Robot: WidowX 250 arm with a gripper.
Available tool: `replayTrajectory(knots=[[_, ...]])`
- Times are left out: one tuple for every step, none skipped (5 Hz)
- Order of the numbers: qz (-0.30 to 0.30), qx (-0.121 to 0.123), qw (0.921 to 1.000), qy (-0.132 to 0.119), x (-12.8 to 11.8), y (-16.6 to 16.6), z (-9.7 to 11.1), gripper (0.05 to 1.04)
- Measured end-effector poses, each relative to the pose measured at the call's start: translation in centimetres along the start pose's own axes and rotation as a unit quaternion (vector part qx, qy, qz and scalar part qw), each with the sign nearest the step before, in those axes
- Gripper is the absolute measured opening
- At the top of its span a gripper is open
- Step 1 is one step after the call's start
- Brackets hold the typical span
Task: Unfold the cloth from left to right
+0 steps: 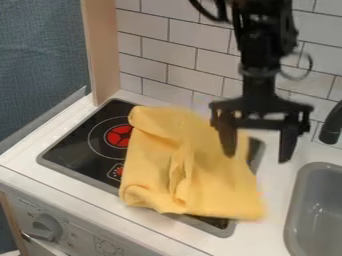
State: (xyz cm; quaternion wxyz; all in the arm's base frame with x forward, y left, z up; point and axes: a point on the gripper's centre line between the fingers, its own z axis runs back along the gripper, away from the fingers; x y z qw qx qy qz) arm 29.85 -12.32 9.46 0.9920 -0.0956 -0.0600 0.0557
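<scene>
Claw: wide open, tips pointing down, with nothing gripped; hanging above the far right part of the cloth, left tip in front of the fabric from this angle, right tip beyond the right edge. Touching or not, cannot tell.
Reason for the open claw: probably to be free of the fabric, or ready for a fresh pinch at a fold.
Reason for the cloth's place: spread over the stovetop, likely for a broad, level base, with the near right corner reaching towards the worktop and so giving the layers room to open to the right.
Cloth, colour and feel: plain warm yellow, soft-looking, matt, probably thin and floppy.
Cloth, left side: rolled or doubled over, with a rounded curl at the near left corner and a thick, puffed fold at the far left.
Cloth, middle: raised in a rumpled ridge running from near to far, suggesting layers not yet parted.
Cloth, right side: flatter and smoother, slanting down to the near right corner.
Red burner: just left of the cloth.
Sink: at the near right, apart from the fabric.
</scene>
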Motion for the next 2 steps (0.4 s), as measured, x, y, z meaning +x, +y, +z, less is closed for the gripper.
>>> replayTrajectory(knots=[[-0.002,-0.009,0.9998,-0.019,-0.73,0.19,1.56,0.998],[-0.011,-0.009,0.9997,-0.021,-0.86,0.35,1.79,0.998]])
